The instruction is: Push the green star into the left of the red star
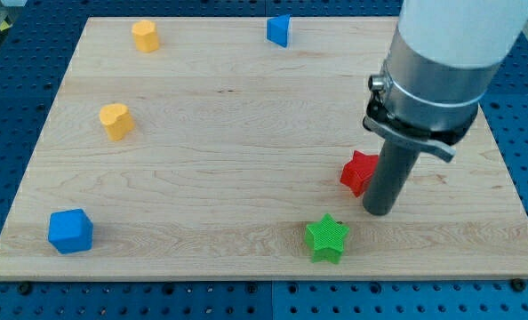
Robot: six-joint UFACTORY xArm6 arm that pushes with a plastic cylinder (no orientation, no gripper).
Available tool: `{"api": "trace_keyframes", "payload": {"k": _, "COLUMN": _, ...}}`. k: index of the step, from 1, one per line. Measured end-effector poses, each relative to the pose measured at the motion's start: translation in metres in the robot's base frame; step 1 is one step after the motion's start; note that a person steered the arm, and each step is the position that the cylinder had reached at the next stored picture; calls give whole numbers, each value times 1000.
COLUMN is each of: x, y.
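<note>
Resting my tip (380, 212) just beside the red star (358, 172), I am carrying no claw, only a rod. The green star (326, 238) is sitting below-left of the red star on the surface (246, 133); seemingly light, rigid, slippery, best pushed on its lower-left points.

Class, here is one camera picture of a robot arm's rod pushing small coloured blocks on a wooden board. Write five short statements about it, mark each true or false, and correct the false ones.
1. The small green star-shaped block lies nearer the view's bottom than the small red star-shaped block. True.
2. My tip rests against the green star. False: it stands apart from it, right beside the red star.
3. Two blue blocks are on the wooden board. True: a blue cube-like block and a blue wedge-like block.
4. Both stars touch. False: bare board separates them.
5. The two yellow blocks lie at the view's right. False: left.
</note>
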State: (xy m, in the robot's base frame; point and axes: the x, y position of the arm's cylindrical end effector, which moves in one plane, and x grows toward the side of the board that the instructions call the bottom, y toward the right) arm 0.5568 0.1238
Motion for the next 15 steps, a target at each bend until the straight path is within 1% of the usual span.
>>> {"api": "trace_keyframes", "payload": {"k": 1, "x": 39, "y": -5}}
{"api": "trace_keyframes", "payload": {"k": 2, "x": 58, "y": -24}}
{"api": "trace_keyframes", "payload": {"k": 5, "x": 62, "y": -106}}
{"api": "trace_keyframes", "payload": {"k": 6, "x": 61, "y": -107}}
{"api": "trace_keyframes", "payload": {"k": 7, "x": 58, "y": -118}}
{"api": "trace_keyframes", "payload": {"k": 9, "x": 53, "y": -63}}
{"api": "trace_keyframes", "payload": {"k": 10, "x": 41, "y": -75}}
{"api": "trace_keyframes", "payload": {"k": 11, "x": 41, "y": -115}}
{"api": "trace_keyframes", "payload": {"k": 12, "x": 41, "y": -139}}
{"api": "trace_keyframes", "payload": {"k": 13, "x": 28, "y": -166}}
{"api": "trace_keyframes", "payload": {"k": 15, "x": -22, "y": -168}}
